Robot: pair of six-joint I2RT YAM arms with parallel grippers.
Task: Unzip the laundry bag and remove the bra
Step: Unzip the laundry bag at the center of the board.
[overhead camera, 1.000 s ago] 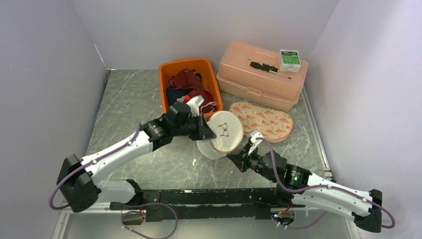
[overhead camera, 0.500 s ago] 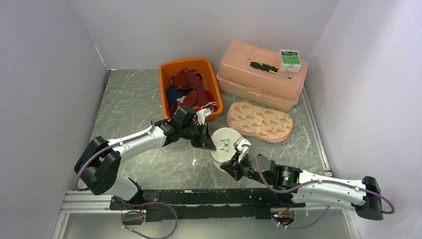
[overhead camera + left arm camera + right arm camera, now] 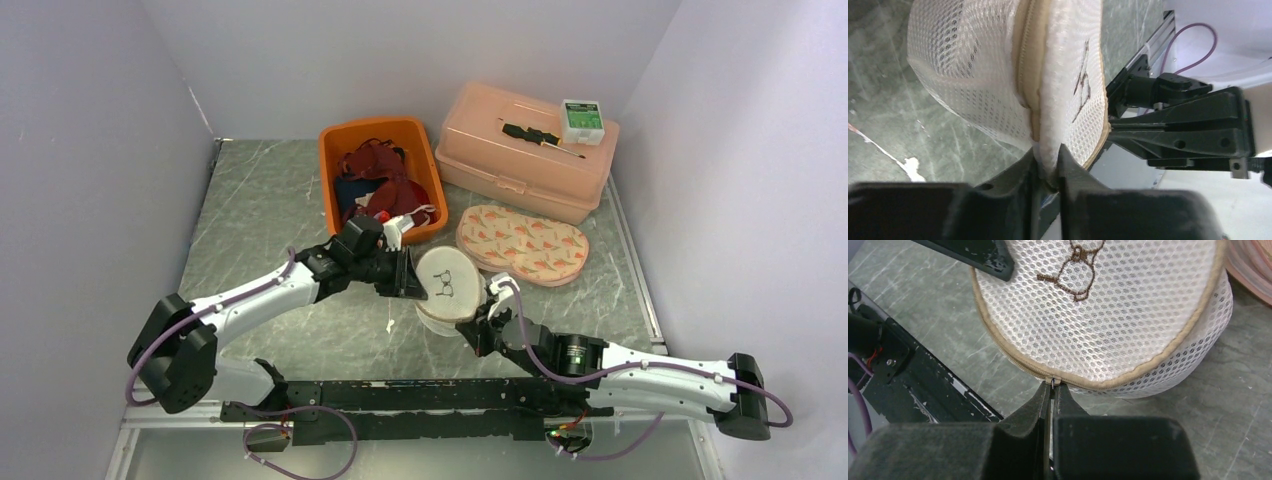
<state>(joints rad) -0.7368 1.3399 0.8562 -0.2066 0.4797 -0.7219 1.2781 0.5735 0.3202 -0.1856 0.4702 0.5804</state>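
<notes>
the left gripper (image 3: 1048,167) pinches nearly closed on the rim of the white mesh laundry bag (image 3: 447,287) bulging ahead of its fingertips, while the right gripper (image 3: 1052,390) clamps the zipper pull (image 3: 1052,381) between its tips.

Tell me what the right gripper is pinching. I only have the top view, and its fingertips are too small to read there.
Observer: In the right wrist view, the right gripper is shut on the small zipper pull at the tan rim of the bag.
Operator: And the left one?
Observer: The left wrist view shows the left gripper pinching a fold of white mesh on the bag, right beside the zipper.
Operator: Is the zipper opened at all?
Observer: The stretch of zipper that the left wrist view shows looks closed.
</notes>
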